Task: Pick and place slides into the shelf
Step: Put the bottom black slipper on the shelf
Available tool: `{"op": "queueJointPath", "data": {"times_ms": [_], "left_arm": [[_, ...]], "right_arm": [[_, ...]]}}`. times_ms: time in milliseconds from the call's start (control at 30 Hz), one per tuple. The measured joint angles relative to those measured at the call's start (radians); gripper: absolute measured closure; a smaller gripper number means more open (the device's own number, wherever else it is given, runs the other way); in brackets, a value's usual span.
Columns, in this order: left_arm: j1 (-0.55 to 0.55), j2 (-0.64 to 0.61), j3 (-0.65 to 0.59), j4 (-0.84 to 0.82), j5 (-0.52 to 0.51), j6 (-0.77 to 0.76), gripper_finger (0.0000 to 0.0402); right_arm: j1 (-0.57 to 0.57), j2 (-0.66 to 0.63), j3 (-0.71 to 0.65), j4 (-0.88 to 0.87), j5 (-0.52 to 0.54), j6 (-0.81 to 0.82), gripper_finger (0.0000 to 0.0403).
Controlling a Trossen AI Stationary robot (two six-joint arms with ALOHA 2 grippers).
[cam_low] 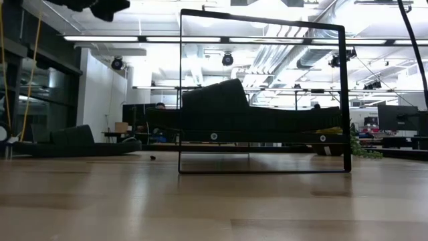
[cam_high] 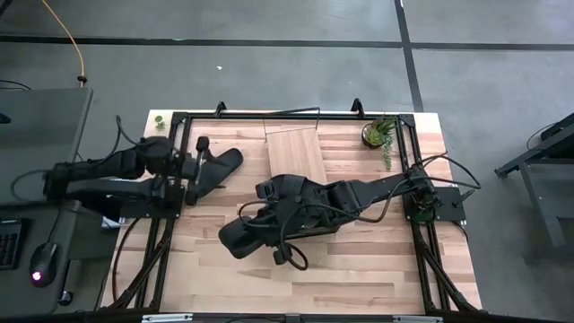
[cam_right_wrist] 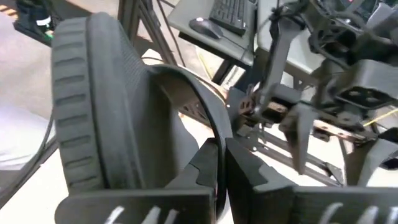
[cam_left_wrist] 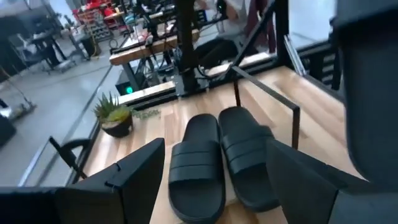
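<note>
We are seeing the right gripper (cam_right_wrist: 221,163) clamping a slide (cam_right_wrist: 106,106) near the shelf (cam_high: 296,152); left gripper (cam_high: 199,170) spread apart over the tabletop (cam_high: 359,269), plant (cam_high: 377,133) beside.

Floor (cam_high: 269,54): grey concrete, crossed by dark seam lines, with a yellow cable (cam_high: 73,40) trailing at one side. Table (cam_high: 359,269): light wood planks, a small potted plant (cam_high: 377,133) near one corner. A grey desk (cam_high: 36,126) beside it carries a keyboard (cam_high: 7,240) and a mouse (cam_high: 40,265). Ceiling (cam_low: 267,40): exposed ducts and long strip lights, brightly lit. White wall (cam_low: 100,94) at one side; workbenches (cam_low: 388,127) stand farther back.
</note>
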Motion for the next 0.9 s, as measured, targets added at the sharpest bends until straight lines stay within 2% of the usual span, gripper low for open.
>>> {"op": "queueJointPath", "data": {"times_ms": [167,267,500,900], "left_arm": [[-0.191,0.033,0.0,0.081,-0.158,0.037,0.014],[-0.288,0.057,0.0,0.12,-0.217,0.068,0.014],[-0.45,0.129,-0.001,0.22,-0.348,0.142,0.014],[-0.583,0.243,-0.001,0.405,-0.386,0.217,0.014]], "right_arm": [[-0.005,-0.009,0.0,0.001,-0.004,-0.001,0.0403],[-0.005,-0.012,0.0,0.004,0.008,-0.002,0.0403],[-0.005,-0.012,0.0,0.004,0.004,-0.002,0.0403],[-0.005,-0.012,0.0,0.017,0.004,-0.02,0.0403]]}}
